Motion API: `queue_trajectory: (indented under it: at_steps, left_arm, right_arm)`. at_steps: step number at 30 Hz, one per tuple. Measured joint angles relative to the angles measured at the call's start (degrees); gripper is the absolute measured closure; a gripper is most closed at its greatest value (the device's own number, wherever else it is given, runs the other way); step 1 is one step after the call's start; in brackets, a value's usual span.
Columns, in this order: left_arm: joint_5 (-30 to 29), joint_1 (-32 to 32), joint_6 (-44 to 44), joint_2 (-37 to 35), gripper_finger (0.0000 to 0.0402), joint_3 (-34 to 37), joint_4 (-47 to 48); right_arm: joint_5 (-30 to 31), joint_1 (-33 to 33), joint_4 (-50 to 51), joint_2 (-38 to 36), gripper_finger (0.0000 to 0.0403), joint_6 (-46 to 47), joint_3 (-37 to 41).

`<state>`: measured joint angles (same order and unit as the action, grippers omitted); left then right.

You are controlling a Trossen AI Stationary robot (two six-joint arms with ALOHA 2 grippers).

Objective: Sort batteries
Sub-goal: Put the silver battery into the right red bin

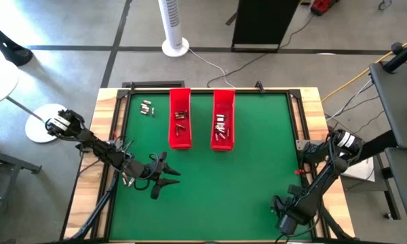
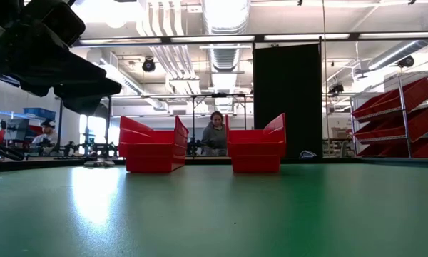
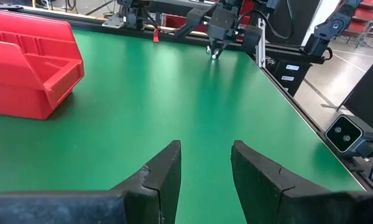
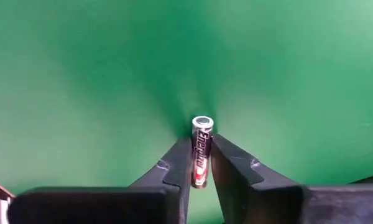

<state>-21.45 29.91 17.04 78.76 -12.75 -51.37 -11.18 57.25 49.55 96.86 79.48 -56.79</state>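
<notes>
Right wrist view alone shows the right gripper (image 4: 201,163) pinching a battery (image 4: 201,149) over the green mat (image 4: 81,74). High view shows more batteries (image 1: 146,107) beside two red trays (image 1: 180,118); left gripper (image 1: 161,177) hangs spread, empty.

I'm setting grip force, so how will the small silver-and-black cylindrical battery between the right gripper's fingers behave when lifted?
The small silver-and-black cylindrical battery looks rigid, so it should not bend in the right gripper, whose fingers pinch its sides. Its glossy round casing is probably slippery and could pivot or slide out. If dropped on the flat green table, it would likely roll.
</notes>
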Motion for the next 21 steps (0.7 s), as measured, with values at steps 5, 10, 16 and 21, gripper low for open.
queue_trajectory:
  at_steps: [5,10,16,21]
  left_arm:
    - [-0.17,0.00,-0.55,0.00,0.0280,0.00,0.02]
    - [-0.32,0.00,-2.07,-0.02,0.0280,0.00,0.02]
    - [-0.39,0.00,-7.38,-4.49,0.0280,0.00,0.11]
    - [-0.50,0.00,-10.58,-13.31,0.0280,0.00,0.03]
  right_arm:
    - [0.34,-0.15,-0.83,-0.01,0.0375,0.45,0.27]
    - [2.99,-0.13,-1.39,-0.15,0.0388,1.46,0.28]
    - [12.95,-0.15,-5.23,-0.20,0.0390,2.40,0.28]
    - [22.92,-0.26,-8.23,0.10,0.0390,3.01,0.64]
